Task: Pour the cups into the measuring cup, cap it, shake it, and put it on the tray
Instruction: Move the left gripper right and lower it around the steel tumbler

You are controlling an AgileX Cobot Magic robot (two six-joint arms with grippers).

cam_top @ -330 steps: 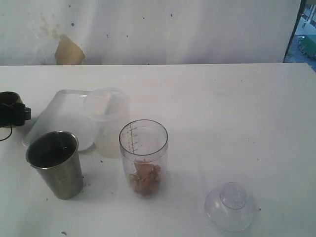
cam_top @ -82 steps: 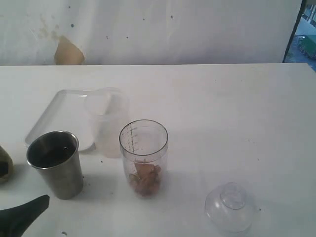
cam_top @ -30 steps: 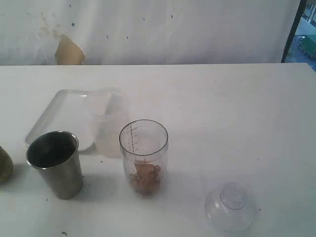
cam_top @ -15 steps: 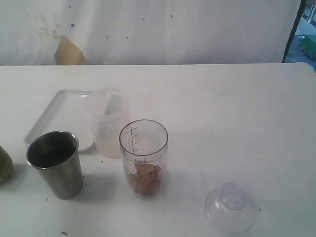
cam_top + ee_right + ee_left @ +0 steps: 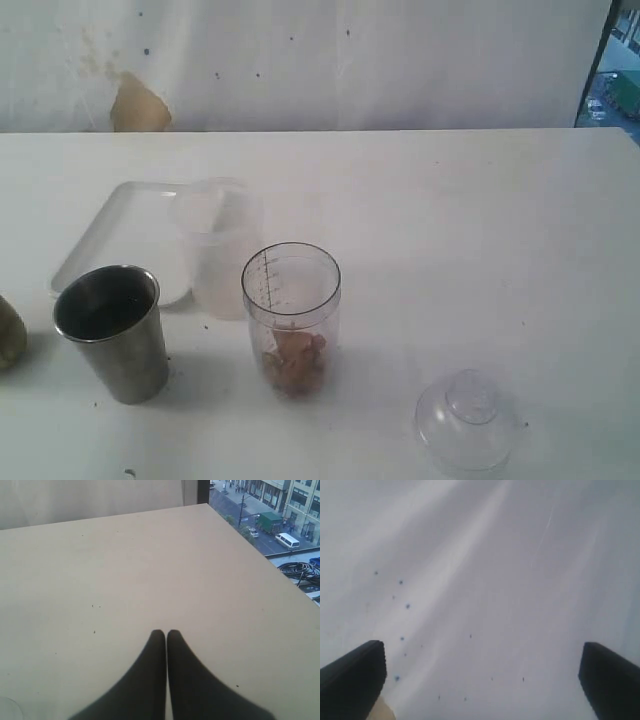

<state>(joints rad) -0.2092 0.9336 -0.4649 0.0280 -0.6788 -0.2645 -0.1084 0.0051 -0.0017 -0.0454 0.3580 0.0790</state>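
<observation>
Black fingers [image 5: 355,675] of the left end effector [image 5: 482,655] stand wide apart with nothing between them, facing only a white, speckled plane. That arm has left the exterior view, where a dark fingertip showed at the lower left corner a few seconds ago. The right end effector [image 5: 166,632] has its fingers pressed together on nothing, over bare surface [image 5: 100,570]. Neither touches any of the task's things.

Far left of the measuring cup [image 5: 291,320], cut by the picture's edge, sits the brown cup [image 5: 8,335]. It was in the left end effector eleven seconds ago and has not shifted over the last second, so it is set down and released. The measuring cup stands upright and uncapped, with brown pieces [image 5: 293,365] in its bottom. The steel tumbler [image 5: 112,332] stands upright to its left, unmoved; its inside is too dark to tell what it holds. Behind and left of the measuring cup, the frosted tub [image 5: 215,255] stands by the tray [image 5: 130,235]. The cap [image 5: 468,420] lies to its right and in front, knob up.

My reading is that the brown cup's pour is finished and the tumbler's pour comes next. Capping, shaking and placing are all undone.
</observation>
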